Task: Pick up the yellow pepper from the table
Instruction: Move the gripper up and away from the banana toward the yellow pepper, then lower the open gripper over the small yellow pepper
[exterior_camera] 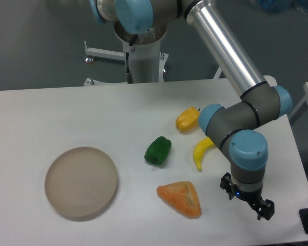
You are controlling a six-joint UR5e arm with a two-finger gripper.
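One hand (pixel 246 199) we see low over the surface (pixel 51 113), fingers apart and holding nothing; the yellow pepper (pixel 187 119) lies well beyond it, past the banana (pixel 201 151).

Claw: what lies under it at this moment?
Under the claw only bare white table shows. The yellow pepper lies farther back, beside the arm's wrist. The claw is open.

Lumpy orange-yellow pepper (pixel 187 119) lies on the white table (pixel 51 113).
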